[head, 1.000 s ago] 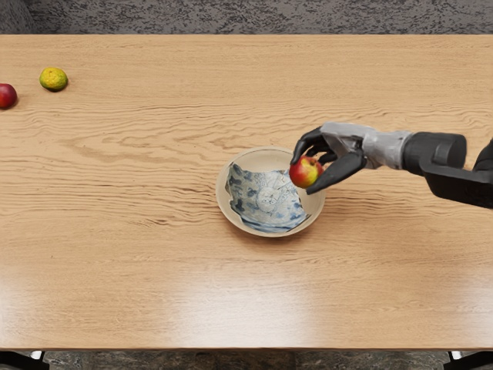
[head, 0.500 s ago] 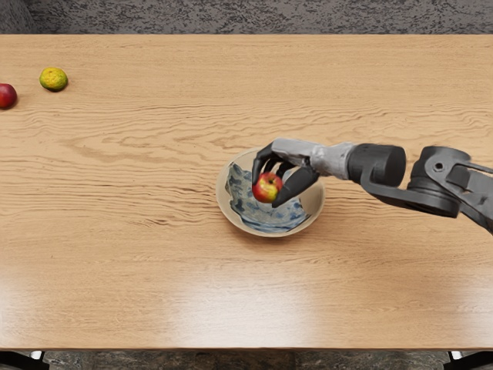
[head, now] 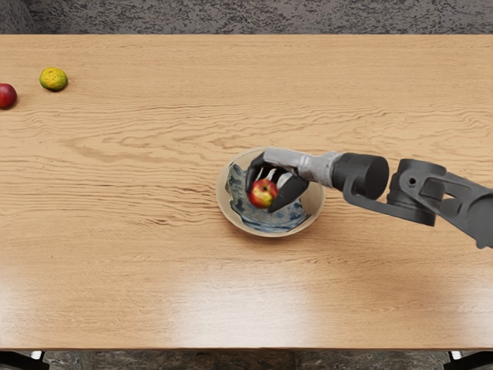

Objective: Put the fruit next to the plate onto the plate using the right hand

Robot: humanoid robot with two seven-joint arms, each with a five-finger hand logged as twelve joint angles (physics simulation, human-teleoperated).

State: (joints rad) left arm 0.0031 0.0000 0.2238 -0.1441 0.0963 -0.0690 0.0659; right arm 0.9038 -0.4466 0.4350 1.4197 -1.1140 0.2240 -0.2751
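Right hand (head: 274, 174) holding a red-yellow apple (head: 263, 193) over the patterned plate (head: 231, 220).
Its arm reaches in from the right edge across the wooden table (head: 154, 277), the hand curled around the apple. Far left, a greenish citrus (head: 53, 79) and a red fruit (head: 6, 95) lie well apart from the plate.

Items you have in view outside the job:

1. Table (head: 154, 254): light wood with a wavy grain. It fills nearly the whole frame, with a pale sheen across its lower part.
2. Citrus (head: 54, 79): yellow-green and round, on the table in the upper left of your frame.
3. Red fruit (head: 6, 95): at the left edge, half cut off by it. You will find it just below and left of the citrus, near it but apart.
4. Floor (head: 231, 15): grey and speckled, a strip along the top edge.
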